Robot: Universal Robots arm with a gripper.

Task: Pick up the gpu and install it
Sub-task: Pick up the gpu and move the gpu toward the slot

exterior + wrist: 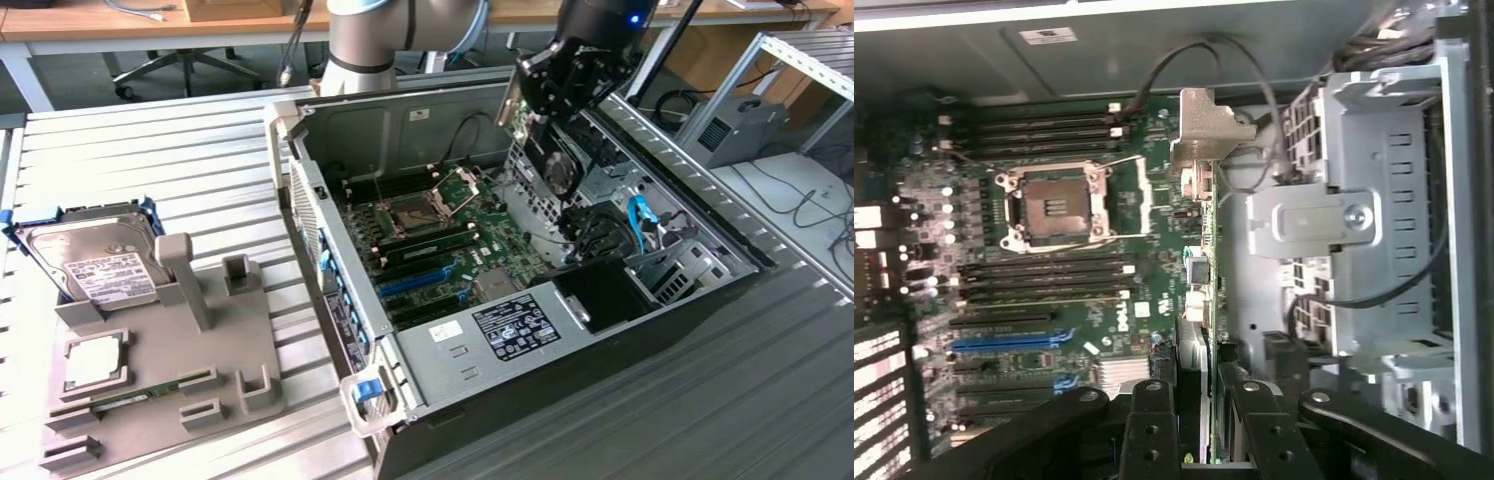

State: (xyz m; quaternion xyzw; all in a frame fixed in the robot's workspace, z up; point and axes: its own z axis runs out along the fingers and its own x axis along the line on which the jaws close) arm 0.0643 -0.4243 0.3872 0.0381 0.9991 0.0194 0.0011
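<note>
We see the fingers grasping the gpu on edge; in the exterior view it sits at 2 o'clock from the CPU socket.

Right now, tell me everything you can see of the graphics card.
The graphics card is a thin green board with a round black fan on one face and a silver metal end bracket. It hangs on edge, clamped in the hand, above the open computer case, not yet in a slot.
</note>
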